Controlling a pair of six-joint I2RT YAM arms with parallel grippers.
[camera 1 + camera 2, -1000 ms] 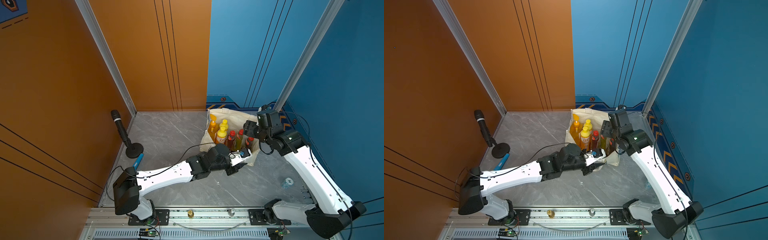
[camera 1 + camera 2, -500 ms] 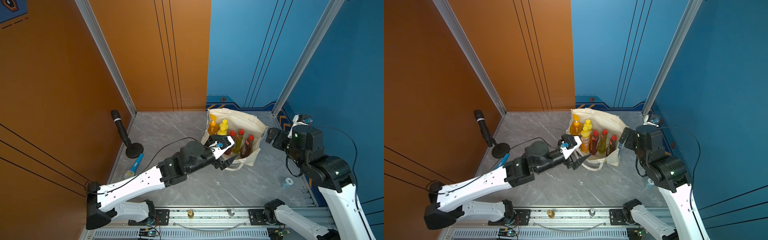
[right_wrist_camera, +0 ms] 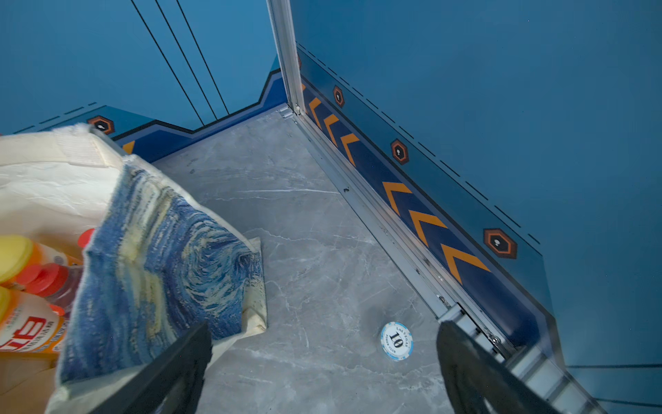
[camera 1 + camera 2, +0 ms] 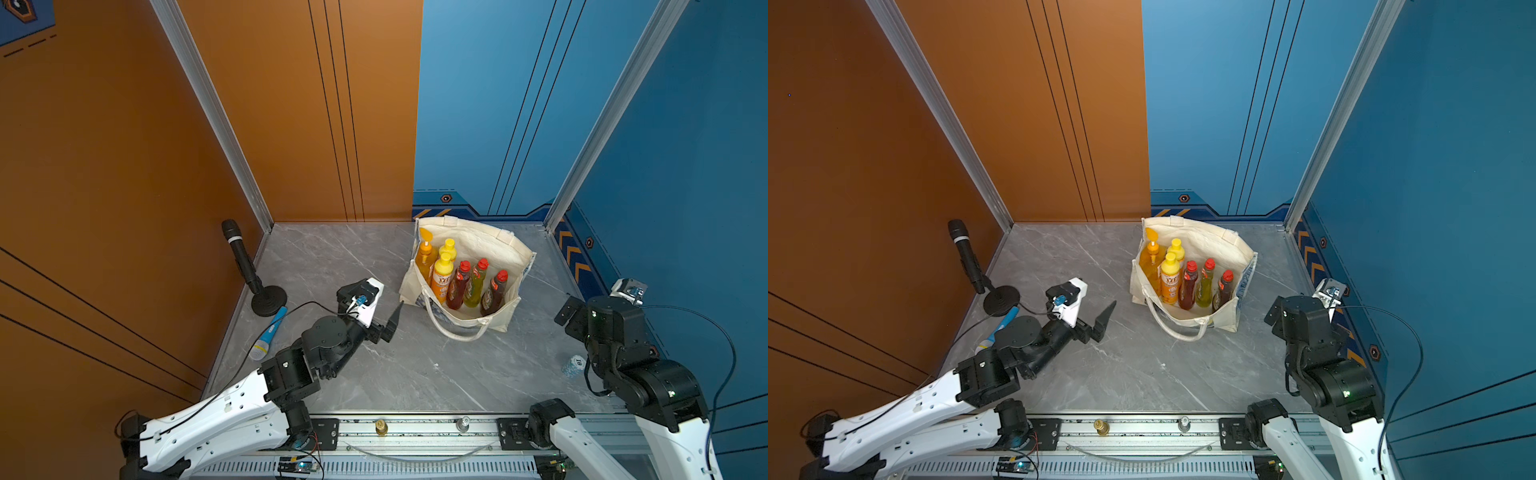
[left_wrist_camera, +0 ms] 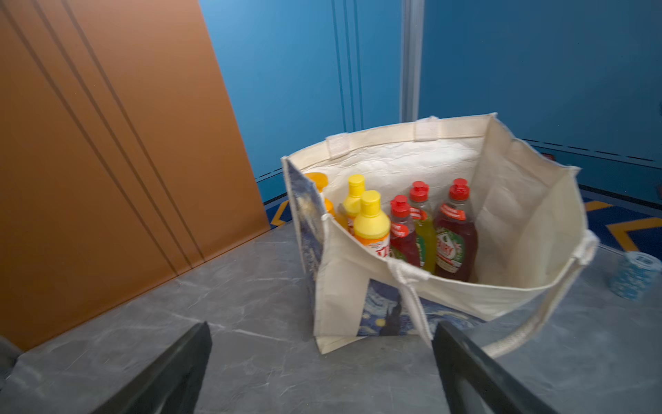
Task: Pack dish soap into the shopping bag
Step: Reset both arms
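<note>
Spotter: Both your arms have backed off the bag (image 4: 478,243) since a second ago. The left gripper (image 4: 391,320) was at the near rim. Now it sits left of the near-left corner, close but not touching. The right gripper (image 3: 324,325) was at the right rim and has swung out to the right, well clear.

Checker: The left jaws were only partly open then, the right ones fairly open. Now they stand wide with nothing between them. The bag itself has stayed at the back of the table (image 4: 415,374), mouth open.

Spotter: Your dish soap (image 4: 1187,282) is all inside and upright. The pump bottle (image 4: 424,259) is far left with the yellow-capped bottles (image 4: 441,276) beside it. To their right stand a dark red bottle (image 4: 458,286), the yellow-green bottle (image 4: 475,284) and a second dark red bottle (image 4: 492,293).

Checker: I count six in and none on the table. I'd judge you are at the let-go-and-retreat step, with the packing itself done.

Spotter: What's left is probably just parking the arms. Mind the loop handle (image 5: 410,297) lying in front of the bag as you draw the left arm back, so a finger doesn't snag it.

Checker: On the right, the poker chip (image 4: 574,365) lies just beside your arm. The microphone (image 4: 241,257) and the blue toy microphone (image 4: 268,332) sit near the left arm. Leave all three alone.
</note>
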